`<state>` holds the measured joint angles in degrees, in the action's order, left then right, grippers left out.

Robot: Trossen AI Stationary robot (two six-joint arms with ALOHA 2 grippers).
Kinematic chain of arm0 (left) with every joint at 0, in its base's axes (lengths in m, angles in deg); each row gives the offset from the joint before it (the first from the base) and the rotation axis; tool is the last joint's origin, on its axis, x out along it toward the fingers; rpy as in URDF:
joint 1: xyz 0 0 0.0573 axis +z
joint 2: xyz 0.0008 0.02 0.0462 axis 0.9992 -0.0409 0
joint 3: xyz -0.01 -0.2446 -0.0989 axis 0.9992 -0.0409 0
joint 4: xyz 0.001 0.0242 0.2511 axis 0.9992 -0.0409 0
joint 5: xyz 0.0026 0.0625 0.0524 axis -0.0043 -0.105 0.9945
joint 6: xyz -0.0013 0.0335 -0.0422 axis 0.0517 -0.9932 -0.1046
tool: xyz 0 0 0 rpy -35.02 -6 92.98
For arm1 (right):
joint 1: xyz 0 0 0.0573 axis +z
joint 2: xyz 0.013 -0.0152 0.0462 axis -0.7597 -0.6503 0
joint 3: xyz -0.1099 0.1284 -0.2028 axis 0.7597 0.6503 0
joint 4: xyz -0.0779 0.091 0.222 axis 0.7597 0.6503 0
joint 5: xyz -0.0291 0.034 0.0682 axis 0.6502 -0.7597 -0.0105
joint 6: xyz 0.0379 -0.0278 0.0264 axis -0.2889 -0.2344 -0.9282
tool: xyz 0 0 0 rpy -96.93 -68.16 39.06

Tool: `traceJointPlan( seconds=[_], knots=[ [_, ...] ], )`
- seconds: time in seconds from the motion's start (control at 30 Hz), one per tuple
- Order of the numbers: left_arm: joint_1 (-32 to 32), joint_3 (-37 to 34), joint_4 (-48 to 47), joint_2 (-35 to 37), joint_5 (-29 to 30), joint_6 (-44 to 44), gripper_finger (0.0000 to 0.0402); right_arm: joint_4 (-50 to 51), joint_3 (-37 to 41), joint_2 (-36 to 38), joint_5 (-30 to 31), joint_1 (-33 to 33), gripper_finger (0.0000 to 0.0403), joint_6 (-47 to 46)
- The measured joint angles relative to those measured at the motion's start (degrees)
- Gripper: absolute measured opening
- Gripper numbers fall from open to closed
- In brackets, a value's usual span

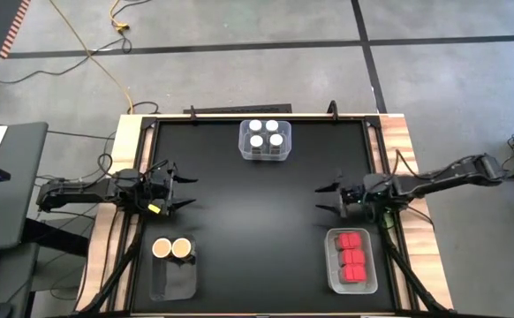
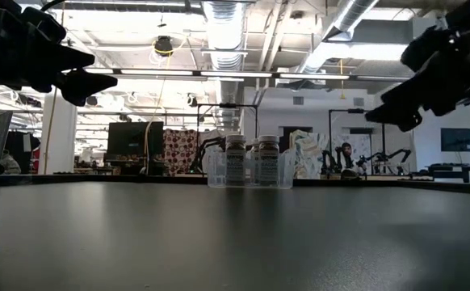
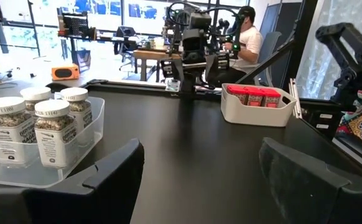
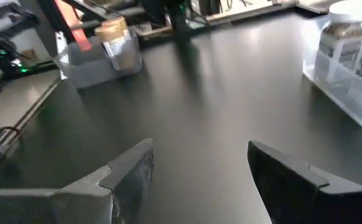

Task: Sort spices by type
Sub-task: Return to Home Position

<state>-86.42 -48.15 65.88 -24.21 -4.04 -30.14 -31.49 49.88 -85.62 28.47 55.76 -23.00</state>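
Several white-lidded jars (image 1: 265, 134) stand in a clear bin (image 1: 243, 152) at the table's far middle; the left wrist view shows them too (image 3: 53, 127). Two tan-lidded jars (image 1: 171, 249) stand in a clear bin (image 1: 174, 278) at the near left. Red boxy containers (image 1: 352, 256) fill a pale bin (image 1: 332, 265) at the near right. My left gripper (image 1: 186, 190) hovers open at the table's left side. My right gripper (image 1: 325, 198) hovers open at the right side. Both are above the table and touch nothing.
The black tabletop (image 1: 257, 221) between the two grippers is bare. Wooden borders (image 1: 124, 150) run along the table's left and right edges. A person (image 3: 246, 37) sits at a desk beyond the table. Cables lie on the floor behind the far edge.
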Motion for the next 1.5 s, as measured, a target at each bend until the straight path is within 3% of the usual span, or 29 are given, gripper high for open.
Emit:
traceJointPlan(
  seconds=[0.3,0.8,0.97,1.5],
  knots=[
    [0.0,0.0,0.0,0.0,0.0,0.0,0.0306,3.2,4.0,14.9,-0.8,2.7,0.0286,2.5],
    [0.0,0.0,0.0,0.0,0.0,0.0,0.0306,7.4,4.1,29.3,-0.7,-0.5,0.0286,7.4],
    [0.0,0.0,0.0,0.0,0.0,0.0,0.0306,13.1,4.1,35.5,-0.6,-2.0,0.0286,7.1],
    [0.0,0.0,0.0,0.0,0.0,0.0,0.0306,14.1,4.2,34.0,-0.6,-2.3,0.0286,8.9]
  ],
)
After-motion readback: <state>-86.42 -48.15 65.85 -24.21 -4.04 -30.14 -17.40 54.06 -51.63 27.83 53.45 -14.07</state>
